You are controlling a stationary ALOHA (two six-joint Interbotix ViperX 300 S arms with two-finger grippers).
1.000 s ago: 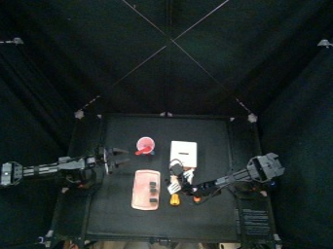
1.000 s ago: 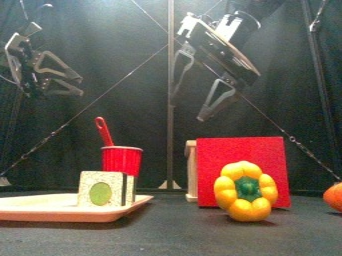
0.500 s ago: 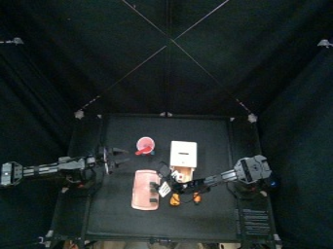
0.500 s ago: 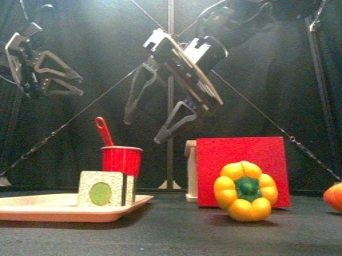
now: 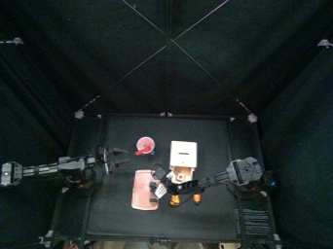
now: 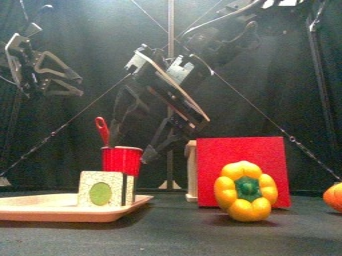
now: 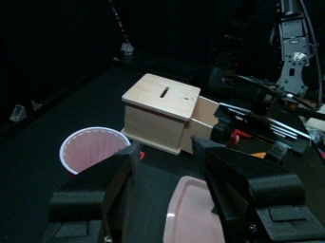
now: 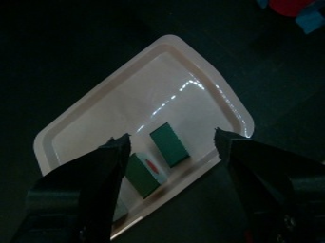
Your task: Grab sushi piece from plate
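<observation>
The pale pink plate (image 5: 146, 190) lies at the table's front left, low at the left in the front view (image 6: 60, 208). On it stands a sushi piece (image 6: 102, 188), white with a green circle. From the right wrist it shows a green top (image 8: 168, 146), with a second green block (image 8: 137, 173) beside it. My right gripper (image 5: 163, 182) hangs open above the plate's right side (image 6: 142, 138), its jaws straddling the sushi from above (image 8: 174, 150) without touching it. My left gripper (image 5: 115, 156) rests open at the left (image 6: 34, 68), over bare table.
A red cup (image 5: 144, 147) with a stick stands behind the plate (image 6: 122, 160). The white block (image 5: 184, 153) shows a red face in front (image 6: 242, 170). A yellow pepper (image 6: 245, 191) and an orange thing (image 6: 334, 196) sit right of the plate.
My right gripper has swung left and down from above the block to just over the plate, still wide open. The left arm has not moved.
</observation>
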